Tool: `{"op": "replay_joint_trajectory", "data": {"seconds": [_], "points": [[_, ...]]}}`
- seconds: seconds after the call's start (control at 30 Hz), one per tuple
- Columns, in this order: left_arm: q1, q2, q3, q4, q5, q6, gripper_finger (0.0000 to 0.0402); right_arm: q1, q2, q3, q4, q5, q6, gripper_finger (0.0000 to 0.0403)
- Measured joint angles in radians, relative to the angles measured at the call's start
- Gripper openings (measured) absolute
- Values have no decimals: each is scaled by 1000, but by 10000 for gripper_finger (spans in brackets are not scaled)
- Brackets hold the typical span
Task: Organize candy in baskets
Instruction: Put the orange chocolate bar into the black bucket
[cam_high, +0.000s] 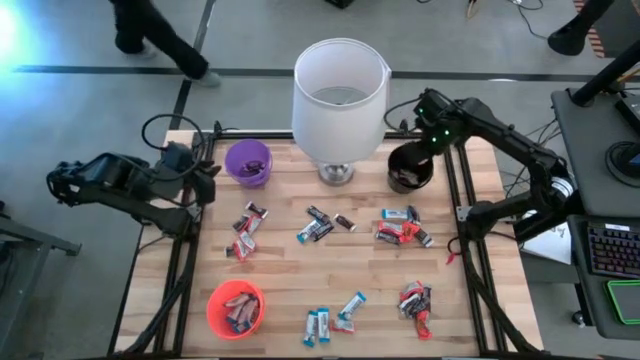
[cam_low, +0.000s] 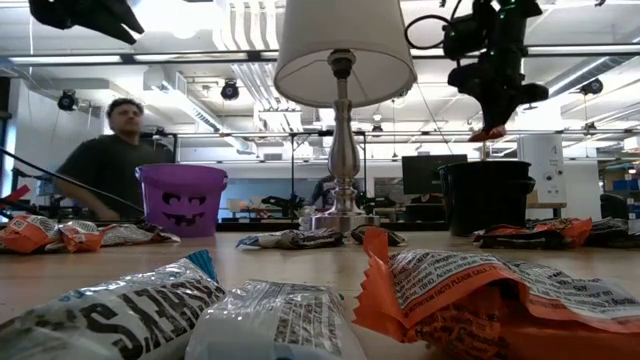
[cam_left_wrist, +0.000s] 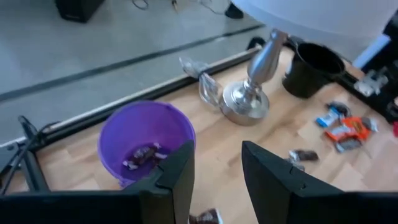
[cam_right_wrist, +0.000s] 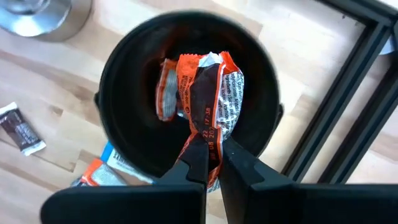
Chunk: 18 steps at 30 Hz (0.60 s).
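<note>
My right gripper (cam_right_wrist: 212, 163) hangs over the black basket (cam_high: 410, 168), shut on an orange-wrapped candy (cam_right_wrist: 208, 93); the low view shows the candy (cam_low: 488, 133) above the basket's rim (cam_low: 487, 165). Another orange candy (cam_right_wrist: 166, 87) lies inside that basket. My left gripper (cam_left_wrist: 217, 171) is open and holds nothing, raised at the table's left edge beside the purple basket (cam_left_wrist: 146, 143), which has a few candies in it. The orange basket (cam_high: 236, 308) stands near the front left with candy inside. Loose candies (cam_high: 315, 228) lie across the table. My right gripper pinches one end of the orange wrapper (cam_right_wrist: 209, 138) between its two fingers, coming from above and pointing down. The candy hangs below the fingertips, clear of the table, over the black basket's mouth.
A lamp with a big white shade (cam_high: 340, 85) on a metal base (cam_high: 336, 173) stands at the far middle, between the purple and black baskets. Candy clusters lie at left (cam_high: 245, 228), right (cam_high: 400, 228) and near front (cam_high: 415, 302). A person (cam_low: 110, 160) is beyond the table.
</note>
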<state>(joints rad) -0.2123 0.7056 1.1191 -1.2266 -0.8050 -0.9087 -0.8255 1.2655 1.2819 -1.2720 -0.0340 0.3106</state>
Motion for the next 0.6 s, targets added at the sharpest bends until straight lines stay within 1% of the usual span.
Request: {"op": "replay_joint_trajectory", "data": {"seconds": [0.27, 0.43, 0.5, 0.6], "points": [[0, 26, 0, 21, -88, -88, 116, -60, 0, 1, 72, -10, -44, 12], [6, 19, 0, 21, -168, -132, 116, -81, 0, 1, 110, -31, -62, 12], [12, 11, 0, 21, -180, -148, 116, -97, 0, 1, 103, -69, -63, 12], [23, -3, 0, 21, -182, -168, 116, -114, 0, 1, 92, -167, -60, 12]]}}
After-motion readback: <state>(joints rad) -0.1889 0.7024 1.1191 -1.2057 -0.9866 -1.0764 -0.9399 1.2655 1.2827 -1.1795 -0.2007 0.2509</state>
